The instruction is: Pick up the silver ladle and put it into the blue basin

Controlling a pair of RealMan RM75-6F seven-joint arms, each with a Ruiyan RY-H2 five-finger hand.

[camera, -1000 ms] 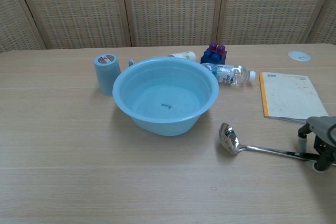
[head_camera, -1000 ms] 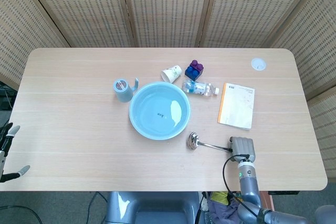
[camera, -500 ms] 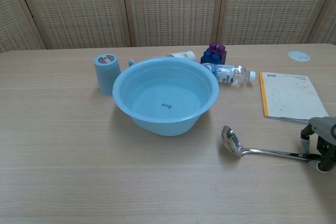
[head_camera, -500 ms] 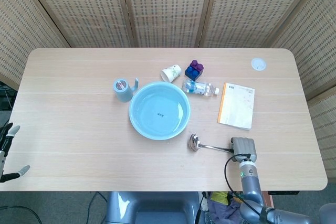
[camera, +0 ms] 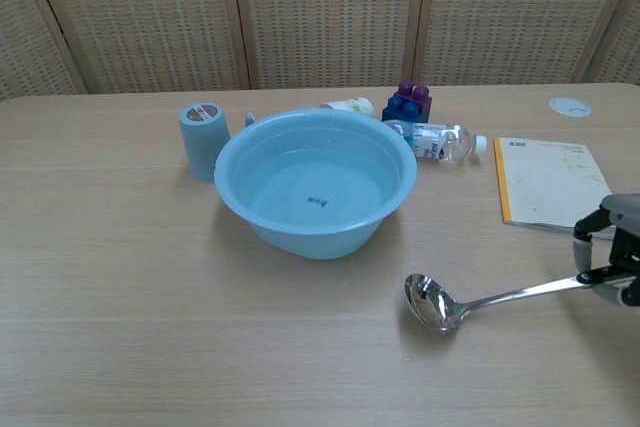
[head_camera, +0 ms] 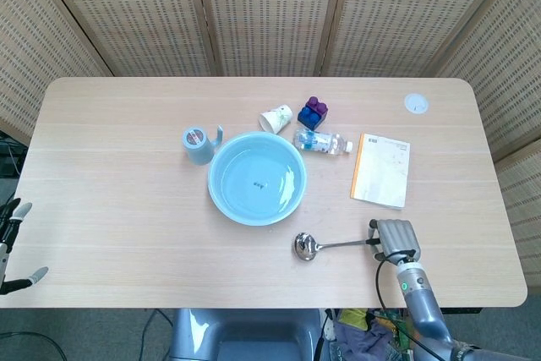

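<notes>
The wooden table [head_camera: 127, 141] carries everything, and at its middle sits the blue basin [head_camera: 257, 178], round, upright and holding no ladle. Around the basin, taking it as the clock's centre in the head view: a blue mug [head_camera: 199, 144] at ten o'clock just beside the rim, a tipped paper cup [head_camera: 275, 117] at one o'clock, purple and blue blocks [head_camera: 313, 112] a little further round, a plastic bottle [head_camera: 323, 142] lying on its side at two o'clock, and an orange-edged notebook [head_camera: 381, 169] at three o'clock, well apart.

The silver ladle [head_camera: 325, 246] lies at five o'clock from the basin, near it but not touching. Half a second earlier its bowl sat closer to the basin and its handle ran almost level; now the bowl has swung toward the table's near edge and the handle slopes upward to the right in the chest view, its far end raised. The bowl appears to rest on the wood, though that is hard to confirm.

The right hand [head_camera: 396, 239] grips the handle's end, fingers [camera: 603, 220] closed around it. The left hand [head_camera: 10, 243], at the basin's eight o'clock off the table's corner, holds nothing, fingers apart.

Judged from this, the grasp is secured and lifting has begun; carrying toward eleven o'clock and lowering into the basin remain. A long handle held at its tip may pivot.
</notes>
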